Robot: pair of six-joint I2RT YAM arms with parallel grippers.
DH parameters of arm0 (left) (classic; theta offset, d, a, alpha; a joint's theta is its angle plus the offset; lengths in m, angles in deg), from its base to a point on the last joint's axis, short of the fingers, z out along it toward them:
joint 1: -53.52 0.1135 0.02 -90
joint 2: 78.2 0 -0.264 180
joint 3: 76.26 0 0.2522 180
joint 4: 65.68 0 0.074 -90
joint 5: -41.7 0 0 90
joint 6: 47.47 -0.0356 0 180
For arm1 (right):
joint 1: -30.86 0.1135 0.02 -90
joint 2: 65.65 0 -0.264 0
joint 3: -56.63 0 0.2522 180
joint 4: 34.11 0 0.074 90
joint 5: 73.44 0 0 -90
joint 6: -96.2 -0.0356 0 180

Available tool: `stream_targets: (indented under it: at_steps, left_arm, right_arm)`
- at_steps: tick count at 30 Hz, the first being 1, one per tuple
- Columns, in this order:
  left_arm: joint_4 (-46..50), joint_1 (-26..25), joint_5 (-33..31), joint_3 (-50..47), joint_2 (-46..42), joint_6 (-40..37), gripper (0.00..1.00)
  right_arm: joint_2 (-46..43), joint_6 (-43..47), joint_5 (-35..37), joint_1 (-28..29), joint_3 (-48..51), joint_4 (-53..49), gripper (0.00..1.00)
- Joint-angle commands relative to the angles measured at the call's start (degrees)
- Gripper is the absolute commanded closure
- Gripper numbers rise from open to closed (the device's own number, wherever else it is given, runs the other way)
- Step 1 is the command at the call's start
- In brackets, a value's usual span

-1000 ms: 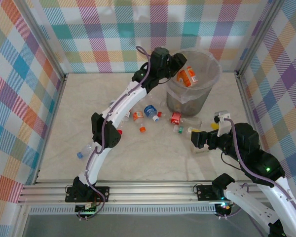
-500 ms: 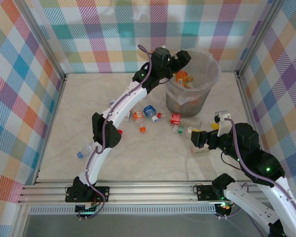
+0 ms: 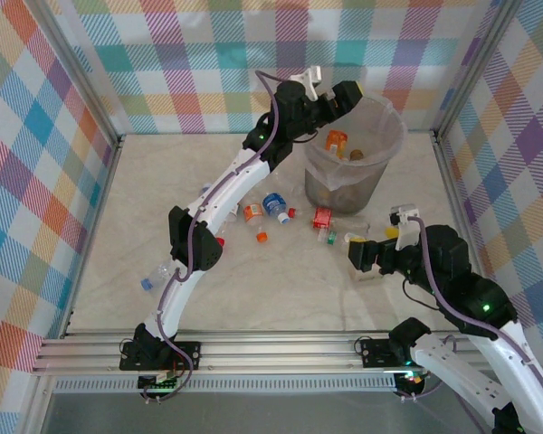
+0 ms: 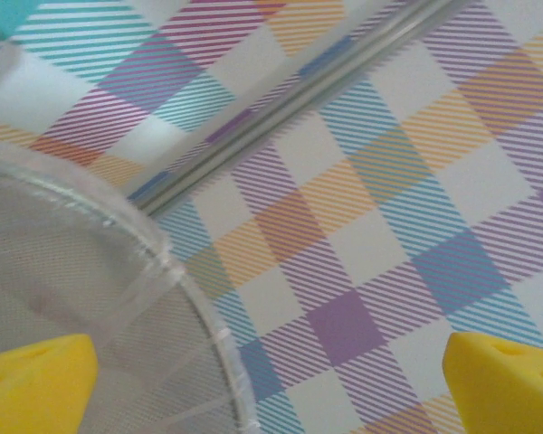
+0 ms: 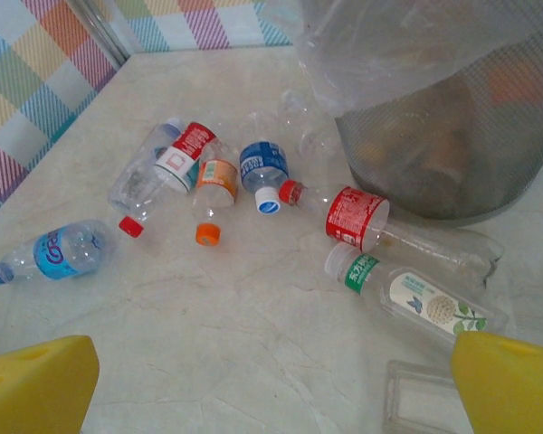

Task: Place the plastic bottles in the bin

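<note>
Plastic bottles [image 5: 355, 217] strewn, red/blue/green labels, print illegible; left fingers [image 4: 36, 384], right fingers [image 5: 36, 384] spread wide, empty.

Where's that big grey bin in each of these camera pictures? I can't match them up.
Top external: the bin stands at upper centre-right, near the back.
Left wrist: its rim curves across the lower left.
Right wrist: its grey side is at upper right.
Shared landmark: the plaid wall beyond it.
</note>
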Motion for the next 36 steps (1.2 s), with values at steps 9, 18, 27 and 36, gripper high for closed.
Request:
stream_targets:
  at_steps: [9,18,27,36]
  left_arm:
    - [19.09,-0.22,9.98,1.22,-11.58,-25.41,0.00]
    - [34.99,-1.62,14.77,-5.89,-22.07,-45.09,0.00]
    - [29.79,-2.82,18.08,-36.53,-42.51,-49.65,0.00]
    - [26.55,-3.84,20.75,-58.91,-56.69,-52.15,0.00]
  right_arm:
    - [4.00,-7.46,4.89,-0.21,0.13,-1.93,0.01]
    - [10.58,-21.08,11.47,-0.21,2.81,-5.34,0.05]
    - [11.50,-41.62,16.74,-3.68,9.66,-11.51,0.00]
    - [9.29,-48.65,12.34,-14.90,15.81,-7.56,0.06]
